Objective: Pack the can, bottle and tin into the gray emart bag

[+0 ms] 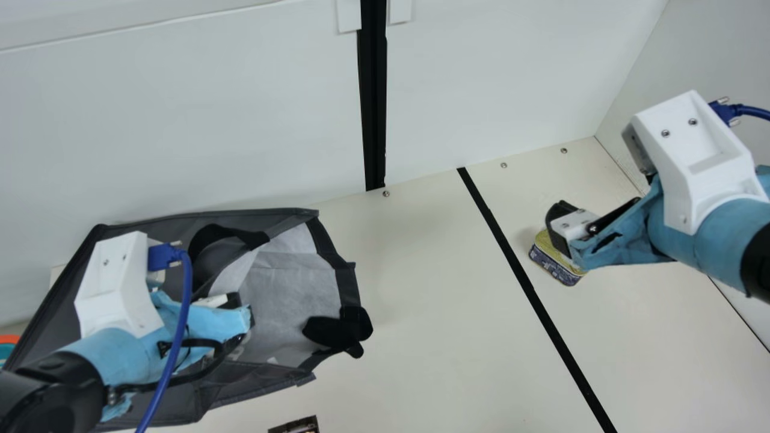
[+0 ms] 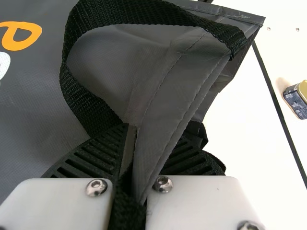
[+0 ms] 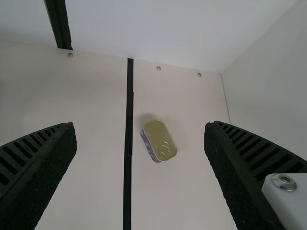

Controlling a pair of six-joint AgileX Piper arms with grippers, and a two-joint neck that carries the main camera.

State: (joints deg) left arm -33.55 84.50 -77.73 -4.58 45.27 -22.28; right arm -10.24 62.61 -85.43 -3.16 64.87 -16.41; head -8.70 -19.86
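Left fingers [image 2: 103, 151] clenched on the gray emart bag [image 2: 168, 100] by its rim. Right fingers [image 3: 43, 158] parted above the tin [image 3: 160, 136], which lies flat on the bench [image 3: 187, 191]. Tin judged stiff, smooth, fairly light; grip across its long sides.

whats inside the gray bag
Pale lining shows inside the gray bag; the left arm covers part of the opening, so anything beneath it cannot be seen.

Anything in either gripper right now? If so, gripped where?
Left gripper: gray fabric bag, by a folded edge beside its black webbing handle. Right gripper: nothing, open above the gold-topped, rounded rectangular tin.
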